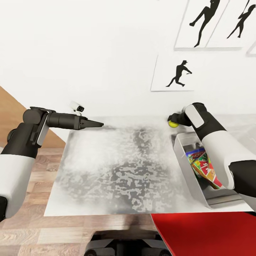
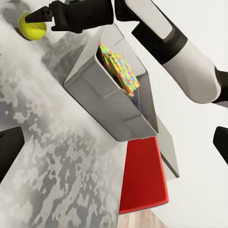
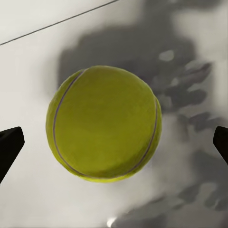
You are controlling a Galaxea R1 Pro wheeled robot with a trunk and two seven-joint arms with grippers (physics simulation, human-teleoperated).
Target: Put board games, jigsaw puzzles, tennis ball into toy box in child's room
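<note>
**Head view to wrist views: tennis ball being approached at the table's far edge**

Head view: the tennis ball (image 1: 173, 123) is being shown resting on the table (image 1: 117, 167) near its far edge, just beyond the toy box's (image 1: 192, 177) far end, with the right gripper (image 1: 173, 119) poised right at it. A colourful board game (image 1: 204, 167) is lying tilted inside the box. The left gripper (image 1: 100, 124) is being held over the far left part of the table; whether it is parted cannot be told here.

Left wrist view: the right gripper (image 2: 34, 19) is reaching to the ball (image 2: 31, 26), and its own dark fingers (image 2: 9, 151) at the frame's sides are standing apart, holding nothing.

Right wrist view: the ball (image 3: 104, 123) is being framed between two widely parted fingertips (image 3: 9, 147), not touching either. It is judged light, slightly springy, fuzzy and prone to rolling, so it is best pinched across its widest middle.
</note>
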